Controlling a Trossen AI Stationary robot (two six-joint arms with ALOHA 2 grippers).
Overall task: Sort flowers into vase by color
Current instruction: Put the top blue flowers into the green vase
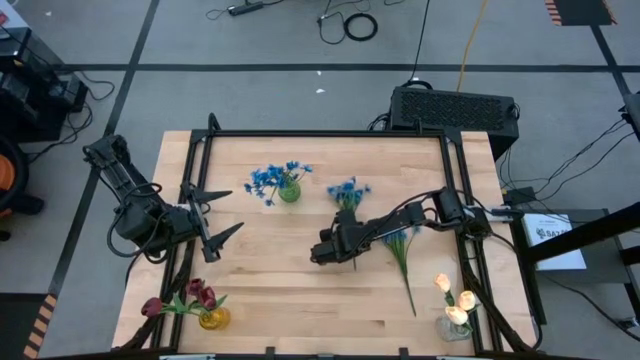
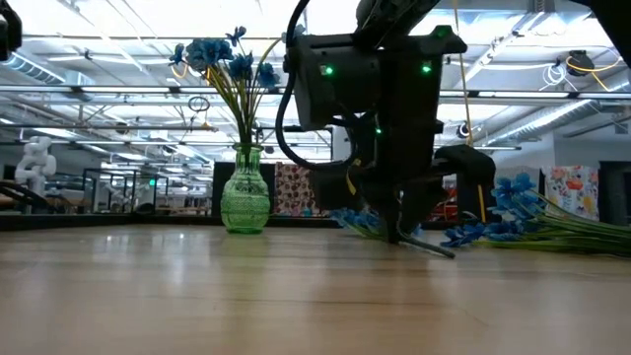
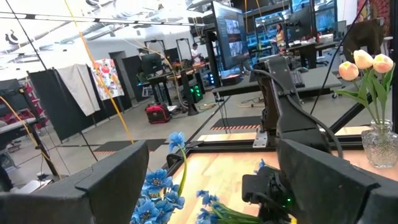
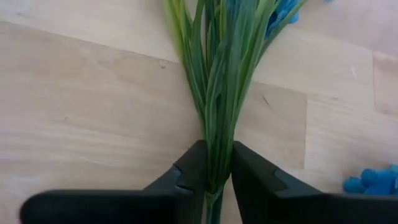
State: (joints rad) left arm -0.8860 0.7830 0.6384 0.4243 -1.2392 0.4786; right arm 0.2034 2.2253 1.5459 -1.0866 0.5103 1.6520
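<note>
At the worktop's (image 1: 300, 300) centre, the right pincer (image 4: 214, 177) pinches a blue flower's green stem (image 4: 217, 106), while the left pincer (image 1: 215, 215) waits wide at nine o'clock.

Bright, even light falls from ceiling strip lamps (image 2: 552, 108) overhead. The tabletop (image 1: 300, 280) shows only faint, soft shadows, with a pale sheen seen low across it. The cream-yellow tulips (image 1: 455, 300) glare, nearly washed out. Close up, the right claw (image 4: 214, 180) looks blurred.
</note>
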